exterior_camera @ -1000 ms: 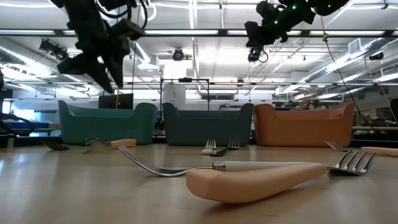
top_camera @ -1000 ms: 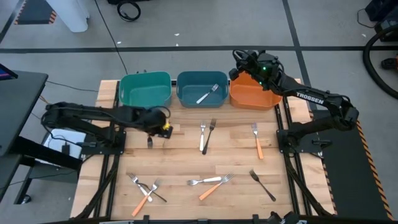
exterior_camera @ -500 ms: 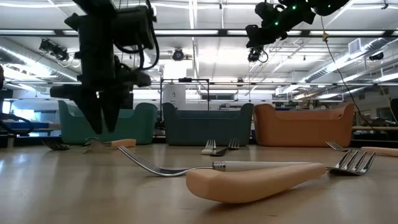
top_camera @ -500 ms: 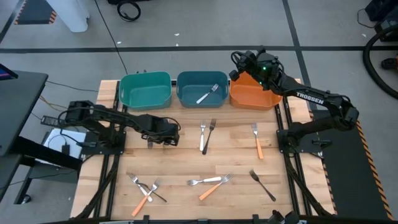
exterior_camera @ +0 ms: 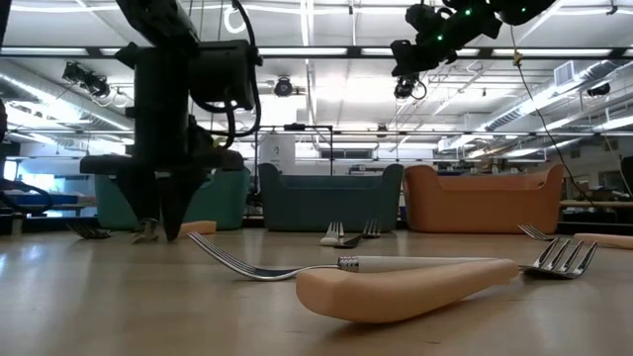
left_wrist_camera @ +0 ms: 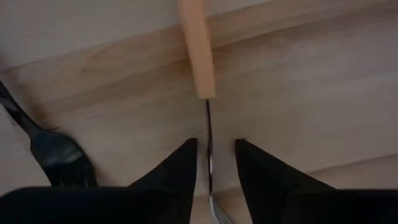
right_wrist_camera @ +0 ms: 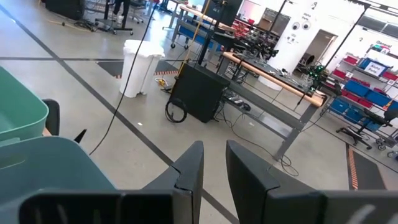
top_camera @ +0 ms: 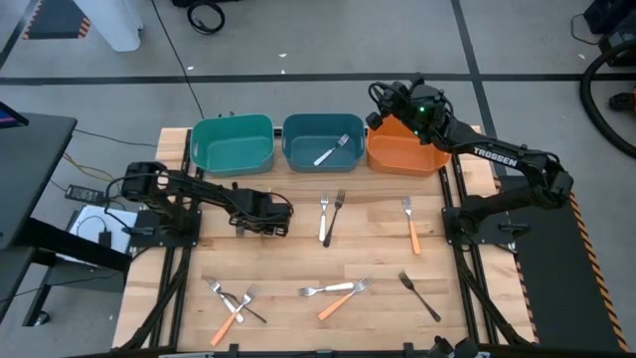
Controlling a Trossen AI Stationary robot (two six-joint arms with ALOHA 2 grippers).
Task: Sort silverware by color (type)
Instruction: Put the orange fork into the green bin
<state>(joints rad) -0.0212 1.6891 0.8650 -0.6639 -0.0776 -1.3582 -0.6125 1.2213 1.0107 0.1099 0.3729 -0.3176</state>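
left gripper (left_wrist_camera: 211, 163) is straddling orange-handled fork (left_wrist_camera: 198, 56), parted, fork head hidden | right gripper (right_wrist_camera: 214, 163) is hovering over bins, unclenched, empty

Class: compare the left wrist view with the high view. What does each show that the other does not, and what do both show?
Only the left wrist view shows the left tool's fingers straddling the thin metal neck of an orange-handled fork, not yet closed on it, with a black fork beside it.

Only the high view shows the whole layout: three bins, a silver fork in the middle one, forks scattered over the table, and the right tool above the bins.

Both show the left tool low over the wooden table.
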